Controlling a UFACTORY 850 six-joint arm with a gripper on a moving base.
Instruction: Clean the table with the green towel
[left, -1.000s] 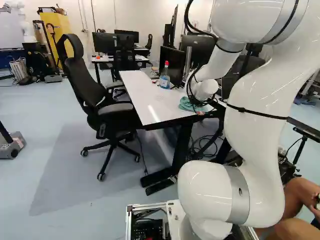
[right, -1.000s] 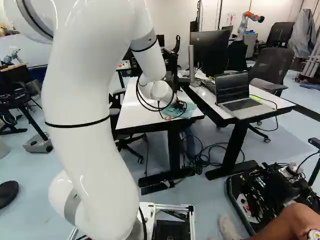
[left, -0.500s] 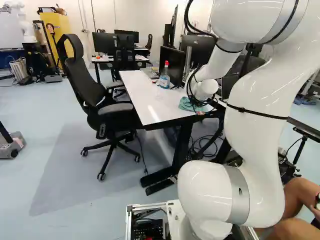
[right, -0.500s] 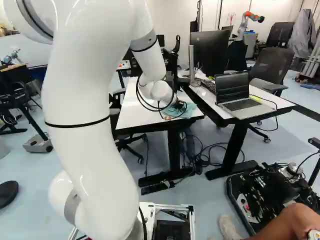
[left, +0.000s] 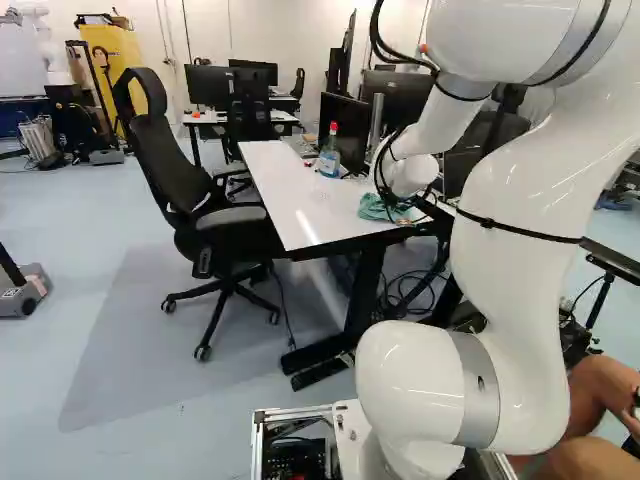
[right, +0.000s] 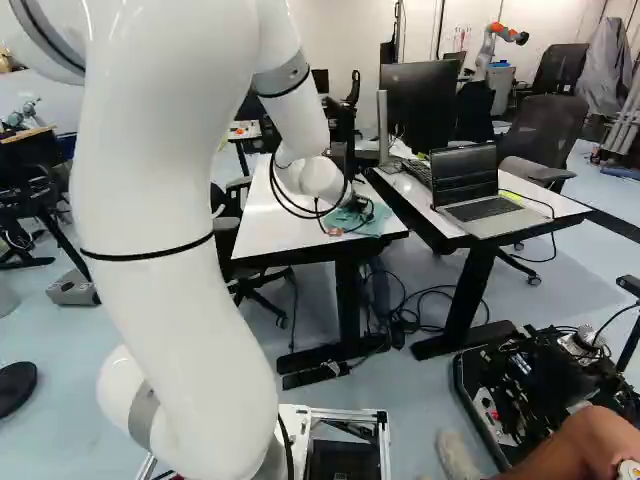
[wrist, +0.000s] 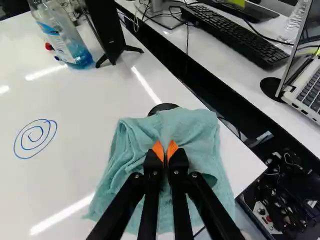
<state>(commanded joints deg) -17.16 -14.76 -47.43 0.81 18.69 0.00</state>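
Observation:
At the near end of the white table (left: 300, 205), the gripper (right: 360, 208) is low over the green towel (right: 345, 222). In the wrist view the gripper (wrist: 165, 151) is shut on a fold of the towel (wrist: 195, 130), its orange pads pinching the cloth close together. The rest of the towel spreads rumpled around and beneath the fingers, near the table's corner. A blue spiral drawn on the tabletop (wrist: 35, 139) lies to one side of the towel.
A clear bottle (wrist: 65, 42) and a monitor (wrist: 105, 25) stand farther along the table. Across a gap is a second table with a keyboard (wrist: 240, 37) and laptop (right: 478, 190). An office chair (left: 200, 190) stands beside the first table. Another robot (right: 495, 45) is far back.
The upper part of my arm has shifted slightly, toward the left in the right base view. The towel's folds under the gripper have changed a little. The base has stayed put.

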